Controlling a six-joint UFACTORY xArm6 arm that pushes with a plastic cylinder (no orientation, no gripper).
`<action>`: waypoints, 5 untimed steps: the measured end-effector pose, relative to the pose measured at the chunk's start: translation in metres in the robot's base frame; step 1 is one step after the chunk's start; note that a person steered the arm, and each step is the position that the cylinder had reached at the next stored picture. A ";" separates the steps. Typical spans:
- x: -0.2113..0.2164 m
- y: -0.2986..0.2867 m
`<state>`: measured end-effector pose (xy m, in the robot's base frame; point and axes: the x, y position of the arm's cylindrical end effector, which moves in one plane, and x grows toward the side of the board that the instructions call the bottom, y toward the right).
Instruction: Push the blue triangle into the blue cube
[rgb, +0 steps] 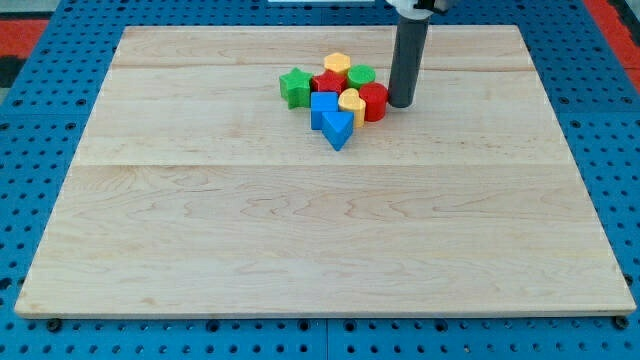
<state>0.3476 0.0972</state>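
Observation:
The blue triangle (338, 130) lies on the wooden board, touching the lower right side of the blue cube (323, 106). Both sit at the bottom of a tight cluster near the view's top centre. My tip (401, 103) rests on the board just right of the red cylinder (373, 101), at the right edge of the cluster, about one block's width up and to the right of the blue triangle.
The cluster also holds a green star (295, 87) at its left, a red block (328, 81), a yellow block (337, 64) at the top, a green block (362, 76) and a yellow heart (351, 102). The board (320, 230) lies on a blue pegboard.

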 end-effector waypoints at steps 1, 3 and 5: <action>0.003 -0.030; 0.012 0.009; 0.095 0.002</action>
<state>0.4422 0.0994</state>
